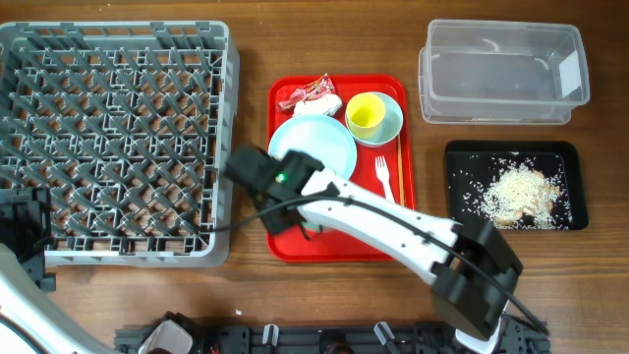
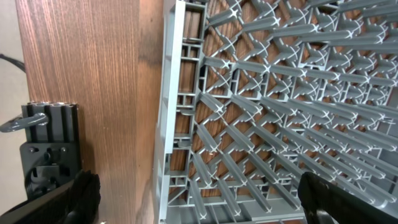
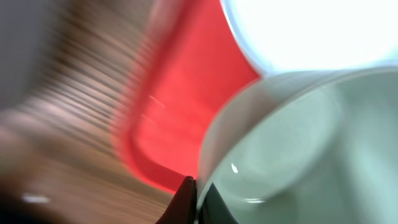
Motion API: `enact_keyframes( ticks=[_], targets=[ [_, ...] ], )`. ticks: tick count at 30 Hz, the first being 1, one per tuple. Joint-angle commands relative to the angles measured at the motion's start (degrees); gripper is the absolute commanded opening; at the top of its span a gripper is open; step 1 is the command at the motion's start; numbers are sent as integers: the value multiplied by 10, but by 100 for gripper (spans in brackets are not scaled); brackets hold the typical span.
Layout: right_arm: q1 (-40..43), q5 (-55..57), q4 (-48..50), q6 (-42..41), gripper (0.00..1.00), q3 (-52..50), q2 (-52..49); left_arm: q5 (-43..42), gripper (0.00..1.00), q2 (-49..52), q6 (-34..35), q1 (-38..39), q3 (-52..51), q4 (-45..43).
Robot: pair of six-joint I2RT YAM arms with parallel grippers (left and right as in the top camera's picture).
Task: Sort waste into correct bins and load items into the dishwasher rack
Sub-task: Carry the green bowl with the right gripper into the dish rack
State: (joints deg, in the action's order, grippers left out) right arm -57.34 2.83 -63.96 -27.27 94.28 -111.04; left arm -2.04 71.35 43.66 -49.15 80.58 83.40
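A brown wood-grain worktop (image 1: 246, 295) fills the overhead view, and the room beyond it is out of sight apart from a dark rail (image 1: 295, 339) along the near edge. At the left sits a large square grey plastic dishwasher rack (image 1: 113, 138) with a lattice of pegs. The left end effector (image 2: 208, 204) hovers by the rack's near-left edge, its fingers wide apart. In the middle lies a flat red serving tray (image 1: 364, 167). It carries a round pale-blue plate (image 1: 319, 143), a crinkled red snack wrapper (image 1: 303, 93), a white plastic fork (image 1: 385, 179) and a small yellow cup (image 1: 366, 115) standing in a pale-blue bowl (image 1: 393, 123). The right end effector (image 3: 194, 198) is at the tray's near-left corner, its fingers together and clamped on the rim of a second small pale-blue bowl (image 3: 298, 149); that view is blurred. To the right, a clear rectangular plastic tub (image 1: 501, 74) stands behind a shallow black rectangular tray (image 1: 462, 157) holding white rice-like scraps (image 1: 516, 187).
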Motion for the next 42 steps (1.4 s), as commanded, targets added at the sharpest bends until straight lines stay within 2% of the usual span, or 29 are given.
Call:
enact_keyframes(
  ticks=[1, 4, 9, 17, 20, 24, 28, 42],
  targets=[
    [0, -24, 17, 57, 4, 122, 0, 2, 100, -1, 5, -4, -1, 0],
    [7, -37, 80, 77, 4, 174, 0, 2, 100, -1, 5, -4, -1, 0],
    [17, -176, 317, 69, 4, 178, -12, 2, 100, -1, 5, -4, -1, 0],
    [18, -364, 705, -76, 4, 178, -127, 2, 100, -1, 5, -4, -1, 0],
    [17, -396, 810, -134, 4, 178, -160, 2, 100, -1, 5, -4, -1, 0],
    [6, -398, 885, -167, 4, 178, -196, 2, 100, -1, 5, -4, -1, 0],
    [1, -398, 988, -249, 4, 178, -242, 2, 100, -1, 5, -4, -1, 0],
    [-32, -437, 1027, -364, 4, 178, -334, 2, 100, -1, 5, -4, -1, 0]
  ],
)
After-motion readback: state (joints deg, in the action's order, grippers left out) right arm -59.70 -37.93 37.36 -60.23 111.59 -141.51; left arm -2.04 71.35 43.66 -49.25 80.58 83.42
